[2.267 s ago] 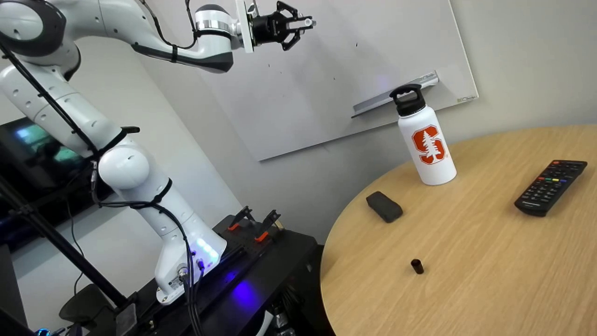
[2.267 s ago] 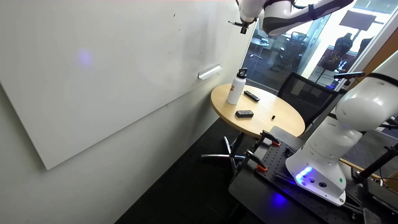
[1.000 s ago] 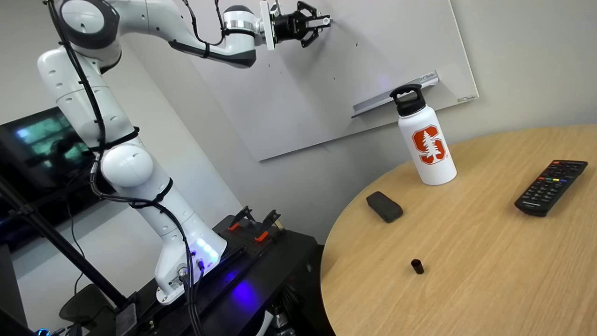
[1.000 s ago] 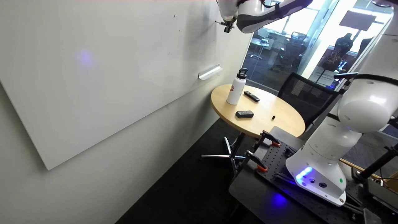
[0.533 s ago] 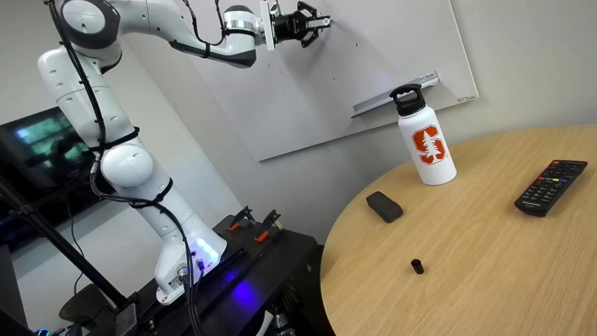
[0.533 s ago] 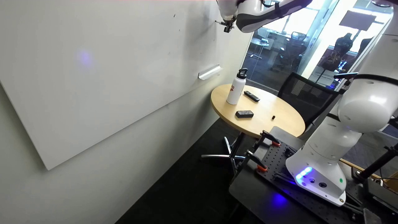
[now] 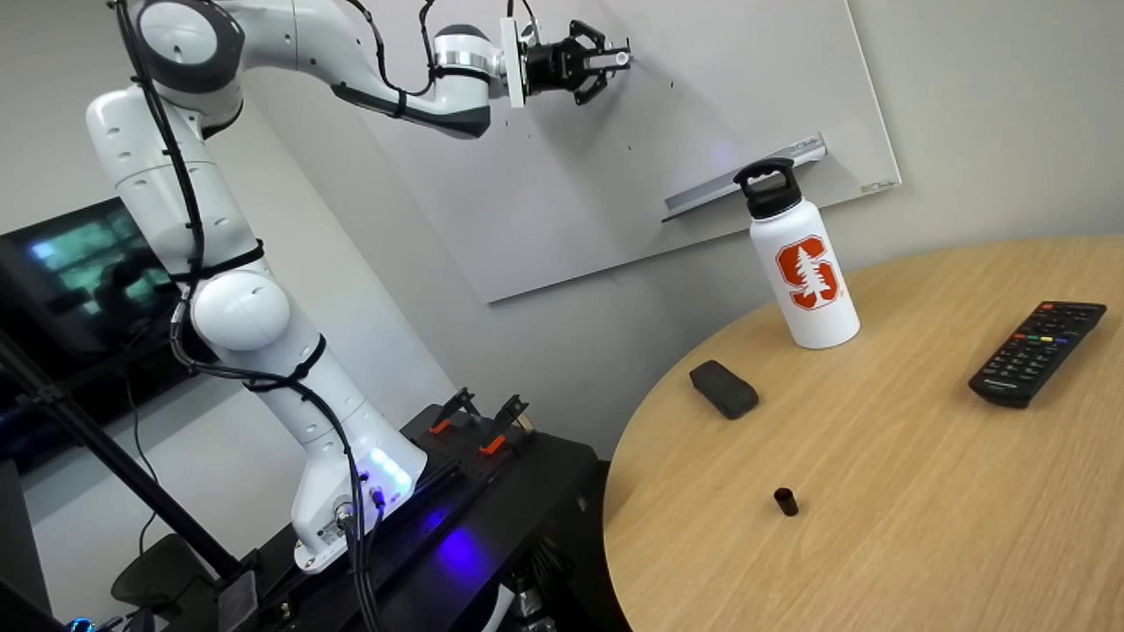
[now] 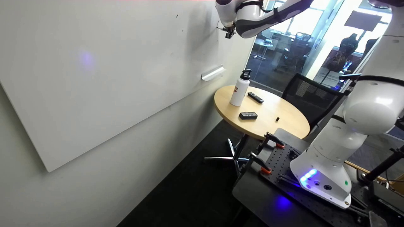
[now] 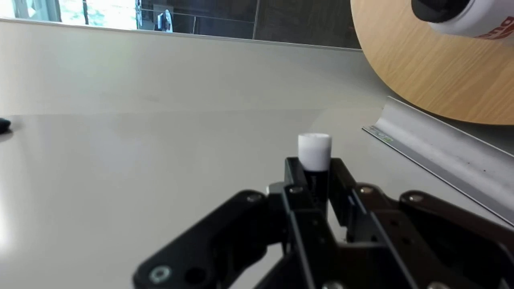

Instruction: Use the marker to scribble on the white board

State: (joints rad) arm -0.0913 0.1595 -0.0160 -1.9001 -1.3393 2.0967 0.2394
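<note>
Two fingers [image 9: 294,172] on your gripper [image 9: 315,166] are clamping the marker [image 9: 315,151]; in the wrist view its white end is sticking out toward 12 o'clock. In an exterior view you're seeing the dark tip pointing to 9 and looking in contact with the white board [image 8: 120,72]. A short dark line [image 8: 217,24] is running from the tip toward 12; a few dark specks [image 8: 177,15] are dotting the board between 6 and 10.

Clocking outward from your gripper, in an exterior view: arm [image 7: 241,307] is sitting at 9, lit base [image 7: 369,487] standing at 7, black clamps [image 7: 507,416] also sitting near 7. Ledge [image 7: 705,194] is lying between 4 and 5, partly hiding behind the white bottle [image 7: 812,281]. Bottle is standing on the round wooden table [image 7: 887,500]. Black remote [image 7: 1036,353] is lying at 4. Black block [image 7: 724,389] and, lower, a small black cylinder [image 7: 786,501] are sitting just past 5, apart. Wall screen [image 7: 66,281] is showing at 8, partly behind the arm. In an exterior view a black mesh chair [image 8: 311,97] is standing next to the table, just past 4.
</note>
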